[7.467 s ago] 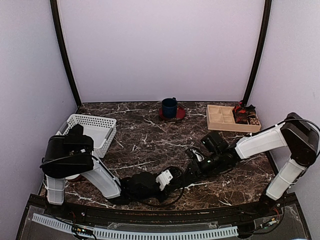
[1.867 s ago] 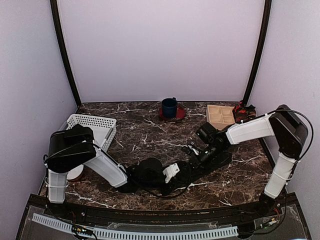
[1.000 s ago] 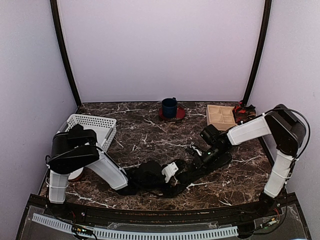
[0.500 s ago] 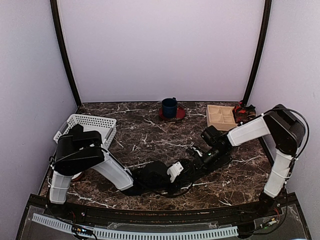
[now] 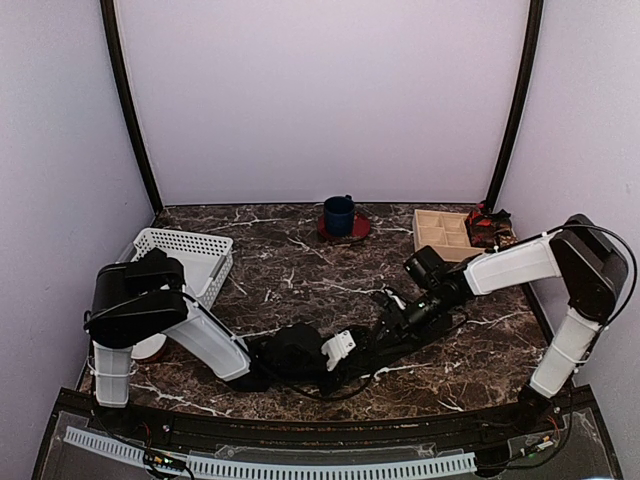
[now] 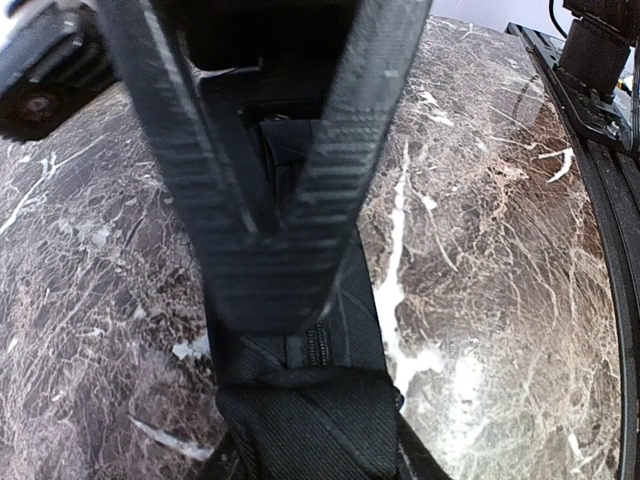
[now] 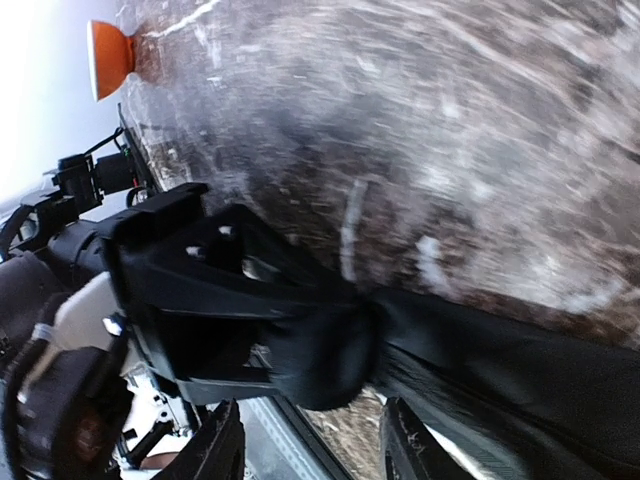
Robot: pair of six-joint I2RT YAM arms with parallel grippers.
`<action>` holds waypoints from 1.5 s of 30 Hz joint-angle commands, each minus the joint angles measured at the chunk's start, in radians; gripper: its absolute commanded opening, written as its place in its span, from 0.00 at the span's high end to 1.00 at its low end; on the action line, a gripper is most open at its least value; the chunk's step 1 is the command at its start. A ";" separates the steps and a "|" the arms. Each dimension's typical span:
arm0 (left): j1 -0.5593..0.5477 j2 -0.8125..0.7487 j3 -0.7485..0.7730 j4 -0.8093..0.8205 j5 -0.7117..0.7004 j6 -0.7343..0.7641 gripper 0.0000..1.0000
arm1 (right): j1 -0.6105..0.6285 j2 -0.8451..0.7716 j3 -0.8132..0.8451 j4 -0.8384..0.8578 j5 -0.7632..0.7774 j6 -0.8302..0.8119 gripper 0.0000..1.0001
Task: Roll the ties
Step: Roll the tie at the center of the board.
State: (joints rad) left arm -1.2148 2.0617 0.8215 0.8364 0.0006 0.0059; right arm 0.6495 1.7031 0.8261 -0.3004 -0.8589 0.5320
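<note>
Near the front of the worktop, the left claw pinches the rolled end of the black tie, probably so the roll cannot spring loose. Beside the tie's flat part, the right claw is open.

Soft, even light fills the overhead view: the pale walls are bright and shadows on the marble table are faint. The left wrist view is sharp on the black tie, bends at its edges and catches white glare. The right wrist view is smeared, washed out at upper left
</note>
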 commanded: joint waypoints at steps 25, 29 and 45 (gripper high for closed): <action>0.004 -0.001 -0.089 0.019 -0.021 0.048 0.24 | 0.067 0.165 0.040 -0.089 0.046 -0.121 1.00; 0.004 -0.007 -0.125 0.159 -0.037 0.082 0.20 | 0.015 0.188 0.018 -0.083 0.040 -0.134 1.00; -0.010 0.131 -0.030 0.291 0.020 -0.042 0.27 | -0.007 0.256 0.026 -0.059 0.059 -0.114 1.00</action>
State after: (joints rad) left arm -1.2182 2.1498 0.7567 1.1378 0.0040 0.0166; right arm 0.6445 1.9095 0.8791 -0.3645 -0.9665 0.4011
